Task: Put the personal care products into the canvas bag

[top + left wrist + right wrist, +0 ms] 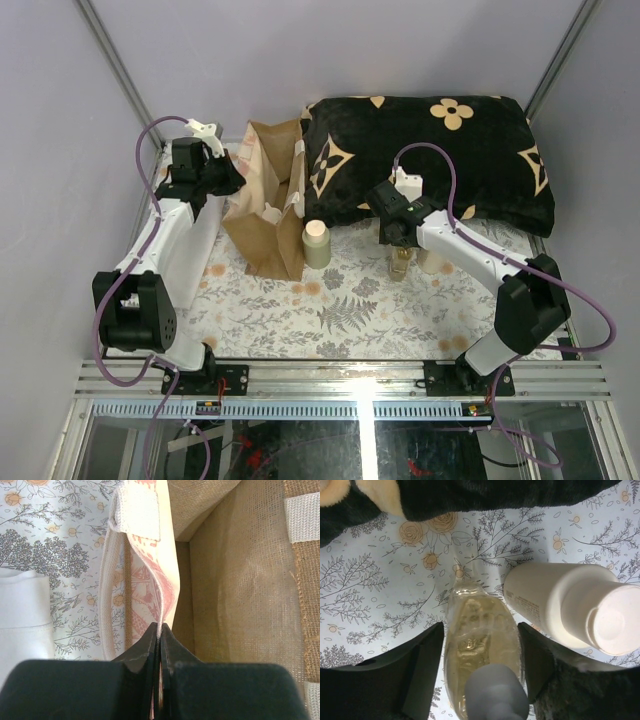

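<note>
Centrally, amber bottle (479, 650) stands within right gripper (480, 630).

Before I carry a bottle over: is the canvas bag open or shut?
Open. The left gripper pinches the rim of the canvas bag, and its wrist view shows the inner walls spread apart.

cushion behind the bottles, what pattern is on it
The cushion is black with beige flower and star marks; top external view shows it best.

The cream bottle (555, 605) stands just beside the amber bottle (480, 630), so there is little room on that side. The black cushion (430, 160) blocks behind. A greenish bottle (316, 246) stands just beside the canvas bag (262, 215).
</note>
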`<action>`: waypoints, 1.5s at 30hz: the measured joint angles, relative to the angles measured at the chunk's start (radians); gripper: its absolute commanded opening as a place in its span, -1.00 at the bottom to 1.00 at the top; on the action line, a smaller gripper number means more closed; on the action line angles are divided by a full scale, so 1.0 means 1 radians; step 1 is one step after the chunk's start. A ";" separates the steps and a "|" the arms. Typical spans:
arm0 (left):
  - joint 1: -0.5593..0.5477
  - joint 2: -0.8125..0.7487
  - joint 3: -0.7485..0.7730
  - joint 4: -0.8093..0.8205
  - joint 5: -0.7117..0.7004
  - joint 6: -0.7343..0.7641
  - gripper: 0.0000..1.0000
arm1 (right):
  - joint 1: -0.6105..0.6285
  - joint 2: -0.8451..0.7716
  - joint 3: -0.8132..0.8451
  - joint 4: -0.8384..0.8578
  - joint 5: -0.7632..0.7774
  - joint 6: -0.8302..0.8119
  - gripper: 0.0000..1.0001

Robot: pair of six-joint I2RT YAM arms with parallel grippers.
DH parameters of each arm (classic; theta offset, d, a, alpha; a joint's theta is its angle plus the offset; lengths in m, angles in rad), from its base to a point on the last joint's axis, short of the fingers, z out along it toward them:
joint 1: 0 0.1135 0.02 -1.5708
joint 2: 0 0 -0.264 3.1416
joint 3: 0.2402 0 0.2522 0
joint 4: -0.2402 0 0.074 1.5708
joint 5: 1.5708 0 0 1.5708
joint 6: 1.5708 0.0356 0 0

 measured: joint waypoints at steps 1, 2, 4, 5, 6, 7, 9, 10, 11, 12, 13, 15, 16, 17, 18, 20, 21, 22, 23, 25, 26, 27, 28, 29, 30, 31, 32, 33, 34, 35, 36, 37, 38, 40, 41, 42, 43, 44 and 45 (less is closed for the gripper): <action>0.000 0.001 0.000 0.000 0.000 0.000 -1.00 | 0.000 0.001 -0.001 0.003 0.005 -0.005 0.06; -0.001 0.001 0.000 0.000 0.000 0.000 -1.00 | -0.001 0.002 -0.002 0.006 0.006 -0.010 -0.10; -0.003 0.002 0.000 0.001 -0.001 0.000 -1.00 | -0.001 0.003 -0.002 0.014 0.011 -0.013 -0.33; -0.005 0.002 0.000 0.001 -0.001 0.000 -1.00 | -0.001 0.004 -0.002 0.018 0.011 -0.013 -0.41; -0.006 0.003 0.000 0.002 -0.002 0.000 -1.00 | -0.001 0.005 -0.002 0.024 0.010 -0.017 -0.47; -0.006 0.003 0.000 0.002 -0.002 0.000 -1.00 | -0.001 0.005 -0.002 0.029 0.009 -0.019 -0.57; -0.008 0.003 0.000 0.002 -0.004 0.000 -1.00 | -0.001 0.005 -0.001 0.036 0.005 -0.029 -0.82; -0.008 0.003 0.000 0.002 -0.004 0.000 -1.00 | -0.001 0.005 0.000 0.036 0.002 -0.034 -0.93; -0.008 0.003 0.000 0.002 -0.005 0.000 -1.00 | -0.001 0.005 0.003 0.035 0.000 -0.041 -1.00; -0.008 0.003 0.000 0.002 -0.005 0.000 -1.00 | -0.001 0.007 0.009 0.031 -0.008 -0.050 -1.00; -0.008 0.003 0.000 0.002 -0.007 0.000 -1.00 | -0.001 0.010 0.017 0.023 -0.016 -0.057 -1.00; -0.008 0.003 0.000 0.002 -0.009 0.000 -1.00 | -0.001 0.024 0.049 -0.010 -0.030 -0.077 -1.00; -0.008 0.003 0.000 0.002 -0.010 0.000 -1.00 | -0.001 0.031 0.074 -0.031 -0.039 -0.089 -1.00; -0.008 0.003 0.000 0.002 -0.011 0.000 -1.00 | -0.001 0.036 0.095 -0.047 -0.043 -0.098 -1.00; -0.008 0.003 0.000 0.002 -0.012 0.000 -1.00 | -0.001 0.039 0.130 -0.064 -0.045 -0.114 -1.00; -0.008 0.003 0.000 0.002 -0.013 0.000 -1.00 | -0.001 0.039 0.183 -0.079 -0.050 -0.137 -1.00; -0.008 0.003 0.000 0.002 -0.013 0.000 -1.00 | -0.001 0.039 0.218 -0.084 -0.051 -0.151 -1.00; -0.008 0.003 0.000 0.003 -0.015 0.000 -1.00 | -0.001 0.039 0.254 -0.088 -0.051 -0.166 -1.00; -0.008 0.003 0.000 0.003 -0.016 0.000 -1.00 | -0.001 0.039 0.291 -0.091 -0.051 -0.182 -1.00; -0.008 0.003 0.000 0.003 -0.017 0.000 -1.00 | -0.001 0.039 0.359 -0.091 -0.052 -0.217 -1.00; -0.008 0.003 0.000 0.003 -0.017 0.000 -1.00 | -0.001 0.038 0.392 -0.084 -0.054 -0.241 -1.00; -0.008 0.002 0.000 0.004 -0.017 0.000 -1.00 | -0.001 0.035 0.418 -0.068 -0.058 -0.269 -1.00; -0.008 0.003 0.000 0.004 -0.017 0.000 -1.00 | -0.001 0.030 0.436 -0.044 -0.066 -0.296 -1.00; -0.009 0.003 0.000 0.005 -0.017 0.000 -1.00 | -0.001 0.024 0.450 -0.016 -0.073 -0.325 -1.00; -0.009 0.003 0.000 0.005 -0.017 0.000 -1.00 | -0.001 0.021 0.462 0.006 -0.082 -0.350 -1.00; -0.010 0.003 0.000 0.006 -0.017 0.000 -1.00 | -0.001 0.020 0.482 0.027 -0.097 -0.382 -1.00; -0.010 0.003 0.000 0.007 -0.017 0.000 -1.00 | -0.002 0.024 0.508 0.047 -0.116 -0.414 -1.00; -0.011 0.003 0.000 0.008 -0.017 0.000 -1.00 | -0.002 0.028 0.533 0.065 -0.132 -0.440 -1.00; -0.011 0.002 0.000 0.008 -0.017 0.000 -1.00 | -0.002 0.033 0.557 0.090 -0.153 -0.468 -1.00; -0.012 0.002 -0.001 0.010 -0.017 -0.001 -1.00 | -0.002 0.038 0.578 0.123 -0.175 -0.495 -1.00; -0.012 0.002 -0.003 0.014 -0.017 -0.001 -1.00 | -0.002 0.043 0.594 0.161 -0.200 -0.517 -1.00; -0.012 0.002 -0.006 0.020 -0.017 -0.001 -1.00 | -0.002 0.048 0.603 0.202 -0.227 -0.537 -1.00; -0.012 0.002 -0.008 0.023 -0.017 -0.001 -1.00 | -0.002 0.056 0.615 0.241 -0.255 -0.554 -1.00; -0.012 0.002 -0.012 0.028 -0.017 -0.001 -1.00 | -0.002 0.081 0.644 0.305 -0.309 -0.583 -1.00; -0.012 0.002 -0.013 0.031 -0.017 -0.001 -1.00 | -0.002 0.102 0.664 0.336 -0.339 -0.594 -1.00; -0.013 0.002 -0.014 0.032 -0.017 -0.001 -1.00 | -0.002 0.126 0.685 0.365 -0.370 -0.604 -1.00; -0.013 0.002 -0.016 0.036 -0.017 -0.001 -1.00 | -0.002 0.148 0.705 0.391 -0.401 -0.613 -1.00; -0.013 0.002 -0.017 0.038 -0.017 -0.001 -1.00 | -0.002 0.171 0.724 0.413 -0.427 -0.619 -1.00; -0.013 0.002 -0.019 0.041 -0.017 -0.002 -1.00 | -0.002 0.193 0.741 0.437 -0.457 -0.623 -1.00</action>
